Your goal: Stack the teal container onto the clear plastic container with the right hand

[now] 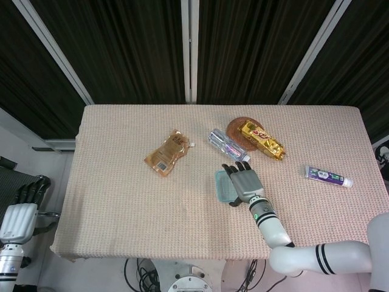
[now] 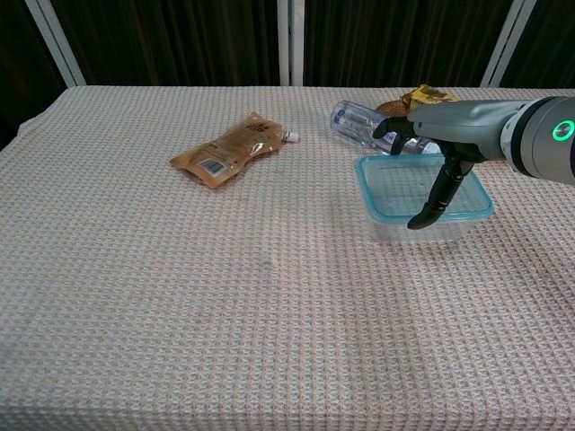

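Observation:
The teal container (image 1: 222, 186) (image 2: 393, 183) lies level on top of the clear plastic container (image 2: 406, 233), whose wall shows just under the teal rim in the chest view. My right hand (image 1: 244, 183) (image 2: 452, 135) reaches over it and grips it, fingers at the far rim and the thumb hooked over the near rim. In the head view the hand hides most of both containers. My left hand (image 1: 21, 210) hangs off the table's left side, fingers apart and holding nothing.
A clear bottle (image 1: 226, 145) (image 2: 358, 121) lies just behind the containers. A gold snack pack (image 1: 261, 139) rests on a brown woven mat (image 1: 236, 126). An orange pouch (image 1: 168, 152) (image 2: 229, 148) lies left of centre, and a toothpaste tube (image 1: 328, 176) at the right.

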